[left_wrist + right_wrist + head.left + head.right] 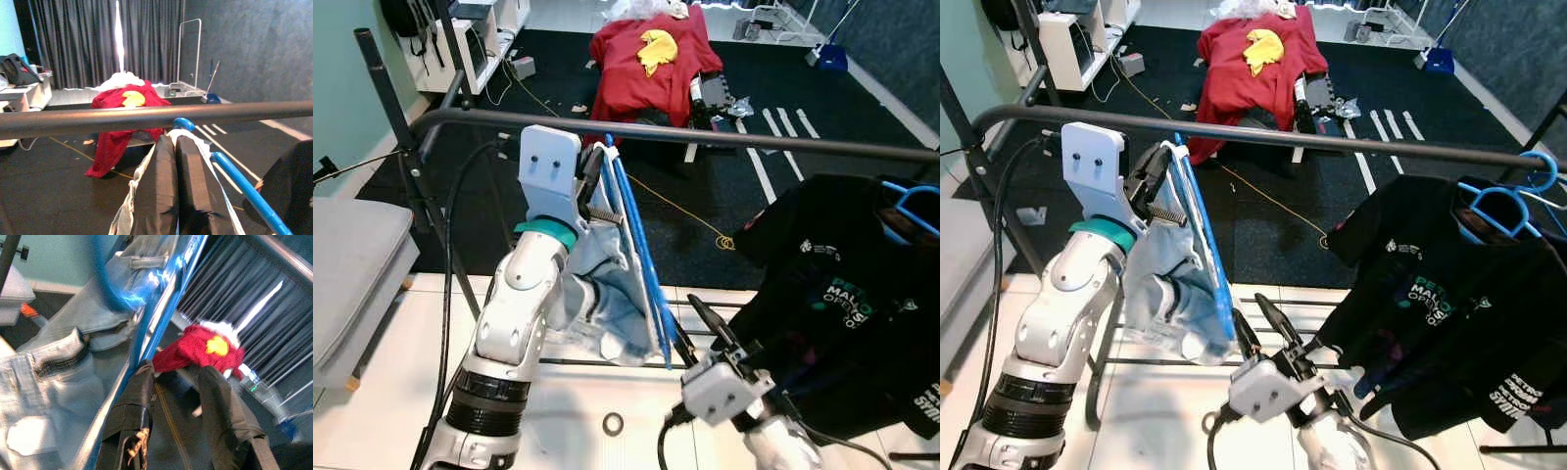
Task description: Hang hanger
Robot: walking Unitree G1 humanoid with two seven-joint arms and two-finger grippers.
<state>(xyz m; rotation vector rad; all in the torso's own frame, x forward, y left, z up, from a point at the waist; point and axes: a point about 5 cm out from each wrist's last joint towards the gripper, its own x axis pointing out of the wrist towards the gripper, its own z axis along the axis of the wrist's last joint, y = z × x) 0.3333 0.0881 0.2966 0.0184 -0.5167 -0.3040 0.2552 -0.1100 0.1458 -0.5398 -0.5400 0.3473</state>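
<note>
Left gripper [595,186] clamped tight on one end of the blue hanger [641,259], light denim garment [607,294] draped on it. Hook sits below the black rail [724,135]; not yet seated. Right gripper [710,323] low, jaws parted around the hanger's lower end. Remaining, by estimate: settle hook, release both. 1 black shirt [842,294] already hangs.

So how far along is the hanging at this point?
Done: a black t-shirt already hangs on the rail. In hand: the left gripper is shut on the blue hanger carrying light denim, its hook below the rail; the right gripper, open, is at the hanger's lower end. Left: seat the hook, release.
</note>
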